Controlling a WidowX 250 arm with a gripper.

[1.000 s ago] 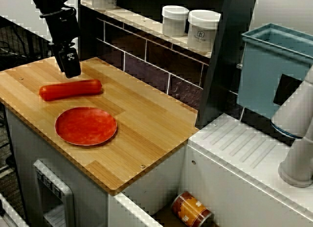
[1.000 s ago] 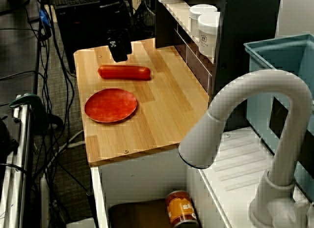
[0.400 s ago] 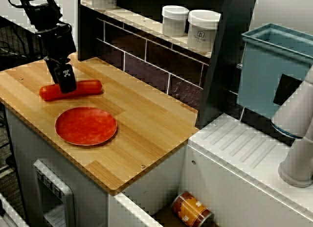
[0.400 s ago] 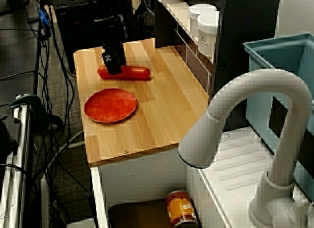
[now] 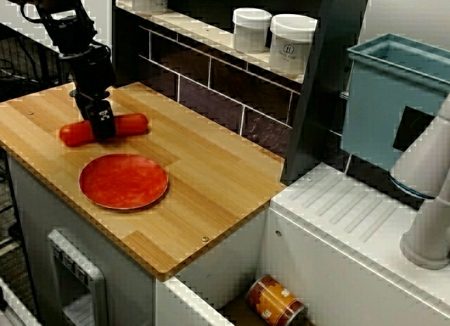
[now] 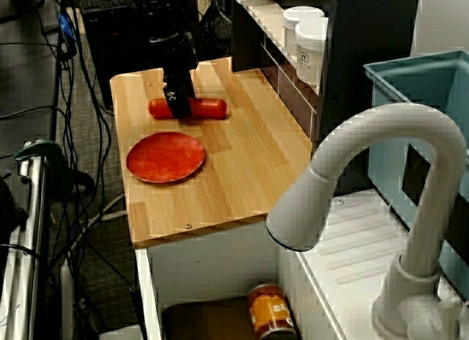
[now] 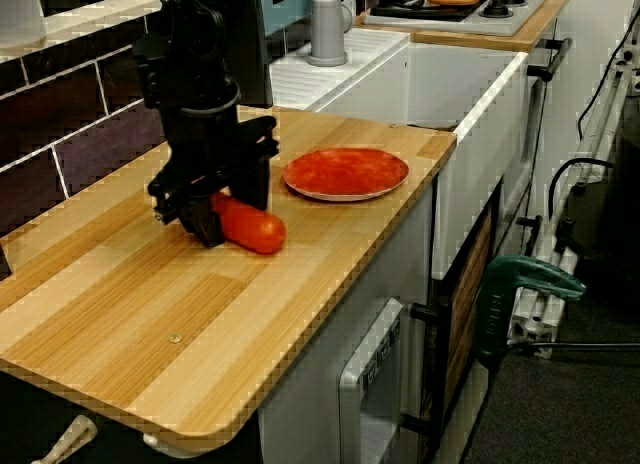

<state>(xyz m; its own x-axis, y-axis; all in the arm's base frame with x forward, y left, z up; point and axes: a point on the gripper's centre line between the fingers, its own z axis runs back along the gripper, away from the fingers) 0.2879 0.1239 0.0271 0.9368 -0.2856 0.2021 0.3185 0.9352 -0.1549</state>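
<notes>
My gripper [image 5: 103, 128] straddles the sausage [image 5: 131, 124] at upper left: the grasping step. I cannot tell whether it is pinching. Lifting calls for firm closure first.

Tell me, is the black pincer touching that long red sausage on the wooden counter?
Touching. The low side view shows the black pincer straddling the long red sausage, its fingers against both sides with no gap visible.

3 cameras. Camera 1 looks down across the desk [image 5: 211, 178] at the tiled wall [image 5: 211, 80] behind the hand [image 5: 103, 124]. Camera 2 looks from behind the faucet [image 6: 366, 179] along the desk, hand far off. Camera 3 sits low, near the hand, facing the sink [image 7: 470, 104]. All 3 share the desk top.
</notes>
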